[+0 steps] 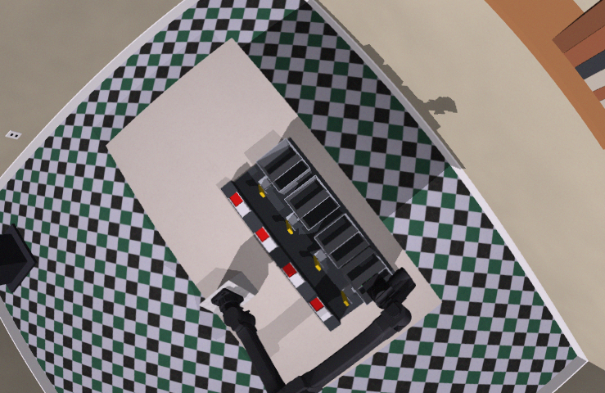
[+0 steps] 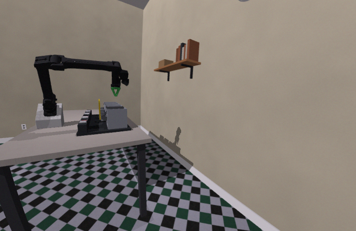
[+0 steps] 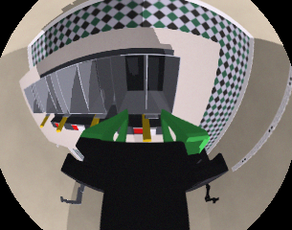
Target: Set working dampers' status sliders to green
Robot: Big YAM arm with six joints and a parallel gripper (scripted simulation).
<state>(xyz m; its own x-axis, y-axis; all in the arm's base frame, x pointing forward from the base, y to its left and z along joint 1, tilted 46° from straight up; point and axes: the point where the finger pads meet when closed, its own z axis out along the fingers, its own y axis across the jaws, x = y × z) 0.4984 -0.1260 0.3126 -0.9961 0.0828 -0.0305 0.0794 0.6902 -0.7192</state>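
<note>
Four grey open-topped dampers stand in a row: the first damper (image 1: 284,166) (image 2: 116,117), the second damper (image 1: 312,202), the third damper (image 1: 341,241) and the end damper (image 1: 367,270) (image 3: 171,83). Each has a yellow lever; the end lever (image 1: 345,297) (image 3: 146,129) stands upright. The first slider (image 1: 236,199), second slider (image 1: 262,234), third slider (image 1: 289,269) and end slider (image 1: 316,304) all show red beside white covers. My gripper (image 2: 115,95) (image 3: 145,113) is partly open, empty, pointing down just above the end damper. The arm hides the fingers in the top view.
The dampers and sliders share a black base (image 1: 307,259) (image 2: 104,131) on the pale table (image 1: 187,110) (image 2: 123,138). The white robot mount (image 2: 49,121) stands on the slider side. A wall shelf (image 2: 178,65) with books is beyond the table.
</note>
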